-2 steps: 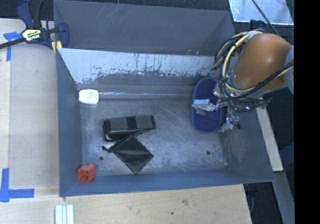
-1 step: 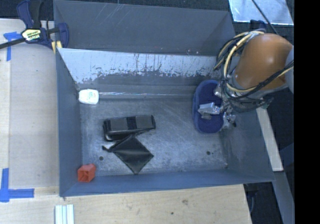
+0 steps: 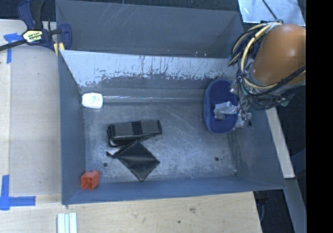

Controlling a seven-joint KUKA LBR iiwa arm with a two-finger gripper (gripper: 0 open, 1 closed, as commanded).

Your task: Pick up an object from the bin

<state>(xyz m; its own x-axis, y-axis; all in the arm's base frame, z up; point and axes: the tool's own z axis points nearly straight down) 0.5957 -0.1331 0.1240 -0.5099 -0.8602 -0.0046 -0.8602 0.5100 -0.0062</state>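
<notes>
A blue bowl-like thing (image 3: 214, 103) stands tilted on its edge at the right side of the bin floor, near the back wall. My gripper (image 3: 229, 111) hangs right against it, its grey metal tip in front of the blue thing's right half. A black stapler-like tool (image 3: 134, 129) lies in the middle left of the floor, with a dark folded pouch (image 3: 137, 159) just in front of it.
A small white oval thing (image 3: 92, 101) lies at the back left corner of the floor. A small red block (image 3: 89, 180) sits in the front left corner. The arm with its orange dome and cables reaches in over the right rim.
</notes>
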